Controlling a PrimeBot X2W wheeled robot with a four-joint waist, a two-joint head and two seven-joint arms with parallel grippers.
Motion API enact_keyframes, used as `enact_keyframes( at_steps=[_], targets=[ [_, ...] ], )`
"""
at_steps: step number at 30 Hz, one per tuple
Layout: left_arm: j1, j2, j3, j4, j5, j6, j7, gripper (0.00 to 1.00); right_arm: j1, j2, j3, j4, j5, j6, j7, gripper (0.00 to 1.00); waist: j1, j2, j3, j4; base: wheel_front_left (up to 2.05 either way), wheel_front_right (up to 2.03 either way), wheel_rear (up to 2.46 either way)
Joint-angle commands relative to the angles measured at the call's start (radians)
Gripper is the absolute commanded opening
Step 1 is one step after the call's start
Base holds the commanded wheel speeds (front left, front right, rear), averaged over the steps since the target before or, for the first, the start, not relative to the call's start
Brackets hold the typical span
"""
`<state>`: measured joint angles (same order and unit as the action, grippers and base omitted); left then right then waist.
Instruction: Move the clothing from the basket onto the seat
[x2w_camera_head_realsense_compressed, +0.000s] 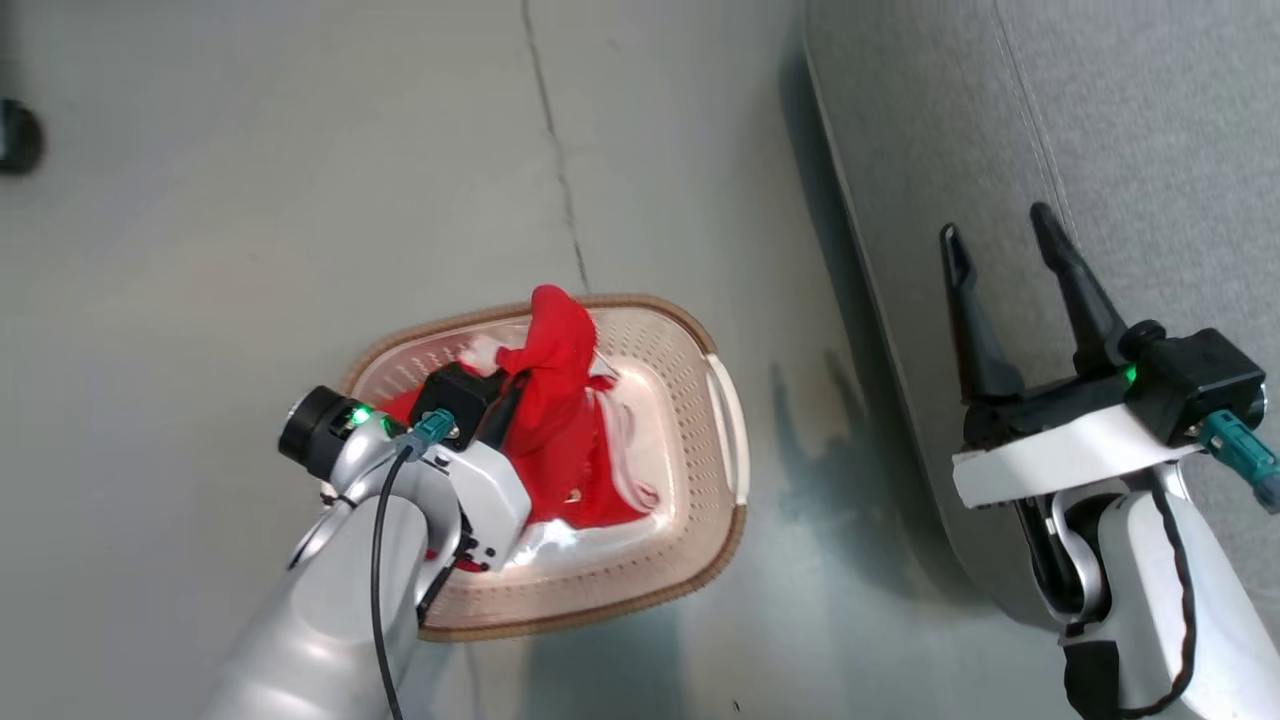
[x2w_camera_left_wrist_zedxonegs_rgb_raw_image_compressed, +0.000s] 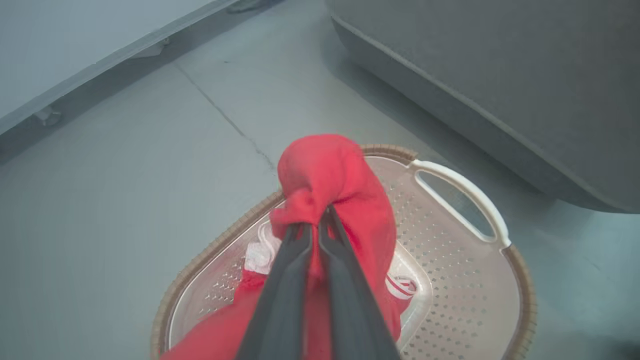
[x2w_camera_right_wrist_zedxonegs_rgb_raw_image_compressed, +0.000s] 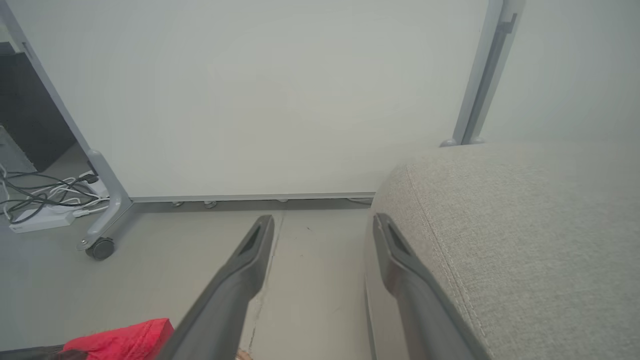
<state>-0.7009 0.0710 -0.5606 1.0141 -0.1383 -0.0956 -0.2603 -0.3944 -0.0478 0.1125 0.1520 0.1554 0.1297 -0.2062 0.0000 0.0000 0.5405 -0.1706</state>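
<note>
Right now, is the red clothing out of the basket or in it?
Partly in. The left gripper is shut on a raised fold of the clothing; the rest hangs down into the basket.

Indoor lab or test studio dressed as a mock home corner. Bare smooth grey floor (x2w_camera_head_realsense_compressed: 300, 200) with a thin crack (x2w_camera_head_realsense_compressed: 560, 180) running through it. Plain white partition panel (x2w_camera_right_wrist_zedxonegs_rgb_raw_image_compressed: 250, 100) for a wall, held in a grey metal frame (x2w_camera_right_wrist_zedxonegs_rgb_raw_image_compressed: 107, 185) that rolls on a caster (x2w_camera_right_wrist_zedxonegs_rgb_raw_image_compressed: 100, 247). Loose cables (x2w_camera_right_wrist_zedxonegs_rgb_raw_image_compressed: 45, 197) and a white power strip (x2w_camera_right_wrist_zedxonegs_rgb_raw_image_compressed: 30, 220) lie on the floor beside it. Home-style props: grey upholstered seat (x2w_camera_right_wrist_zedxonegs_rgb_raw_image_compressed: 525, 225), laundry basket (x2w_camera_head_realsense_compressed: 630, 298) standing on the floor near it.
</note>
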Motion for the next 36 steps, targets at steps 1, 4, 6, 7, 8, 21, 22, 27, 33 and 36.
enact_keyframes(
  at_steps=[1,4,6,7,8,21,22,27,33,36],
  targets=[
    [0.029,-0.003,0.014,-0.044,-0.021,0.002,-0.005,0.0,0.02,-0.006,-0.003,0.001,-0.01,0.002,0.011,1.0,0.0,0.0,-0.08,0.064,0.0,0.0,0.0],
    [0.082,-0.004,0.047,-0.146,-0.06,0.006,-0.006,0.0,0.044,-0.006,-0.007,0.001,-0.011,0.002,0.03,1.0,0.0,0.0,-0.128,0.09,0.0,0.0,0.0],
    [0.122,-0.005,0.078,-0.218,-0.095,0.002,-0.006,0.0,0.057,-0.006,-0.009,-0.003,-0.015,0.002,0.042,1.0,0.0,0.0,-0.153,0.105,0.0,0.0,0.0],
    [0.139,-0.005,0.091,-0.257,-0.105,0.0,-0.006,0.0,0.066,-0.006,-0.011,-0.005,-0.015,0.002,0.047,1.0,0.0,0.0,-0.167,0.113,0.0,0.0,0.0],
    [0.158,-0.002,0.103,-0.294,-0.114,0.001,-0.006,0.0,0.073,-0.006,-0.015,-0.008,-0.018,0.002,0.052,1.0,0.0,0.0,-0.179,0.12,0.0,0.0,0.0],
    [0.34,0.022,0.237,-0.694,-0.199,0.016,-0.005,0.0,0.168,-0.006,-0.039,-0.024,-0.017,0.002,0.112,1.0,0.0,0.0,-0.332,0.177,0.0,0.0,0.0],
    [0.35,0.021,0.241,-0.715,-0.21,0.014,-0.005,0.0,0.175,-0.006,-0.039,-0.024,-0.015,0.002,0.115,1.0,0.0,0.0,-0.343,0.178,0.0,0.0,0.0],
    [0.38,0.033,0.25,-0.81,-0.225,0.015,-0.002,0.0,0.207,-0.006,-0.039,-0.026,-0.008,0.002,0.126,1.0,0.0,0.0,-0.389,0.178,0.0,0.0,0.0],
    [0.415,0.038,0.248,-0.881,-0.237,0.028,0.017,0.0,0.239,-0.006,-0.037,-0.027,-0.002,0.002,0.133,1.0,0.0,0.0,-0.434,0.176,0.0,0.0,0.0],
    [0.442,0.042,0.244,-0.912,-0.241,0.038,0.03,0.0,0.263,-0.006,-0.036,-0.026,0.003,0.002,0.137,1.0,0.0,0.0,-0.462,0.176,0.0,0.0,0.0]
  ],
)
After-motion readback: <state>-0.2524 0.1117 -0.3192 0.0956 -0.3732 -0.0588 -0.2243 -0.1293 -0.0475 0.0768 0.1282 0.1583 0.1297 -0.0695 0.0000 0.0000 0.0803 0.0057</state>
